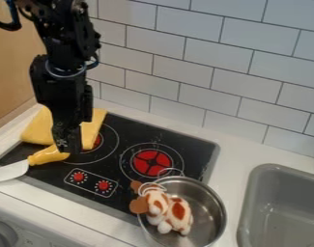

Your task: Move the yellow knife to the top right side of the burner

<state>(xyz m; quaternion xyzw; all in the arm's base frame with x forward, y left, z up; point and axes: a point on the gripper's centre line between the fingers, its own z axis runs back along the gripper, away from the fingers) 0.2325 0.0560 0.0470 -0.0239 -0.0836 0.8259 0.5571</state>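
- Mostly, watch out near the edge of the big black stove [139, 126]. Easy to go too far right and drop the knife on the white counter [244, 152].
- Next, the long black arm [61, 84], down from the top left. Could bump or drag things by going sideways too low.
- Then the shiny pot [214, 207], on the front right corner of the stove. Could get a knock from the blade, after a turn too wide.
- After that, the yellow cloth [37, 130], at the back left, just beside the knife. Might get pulled along by catching on the gripper.
- Also the right burner [151, 162], with a red middle. Easy to stop on top of it, by letting go too soon.
- Now the yellow knife [46, 156]: handle on the stove's front left, white blade [7, 172] out past the edge. Might spin or slip, because of a hold only at the handle's end.
- Smaller, the spotted toy [175, 212], in the pot, with brown ears over the rim. Could get poked by a low blade.
- Last, the gripper [68, 148], at the handle's right end. Cannot tell if open, shut or tight on the handle. Might come up with nothing, from a bad pinch.
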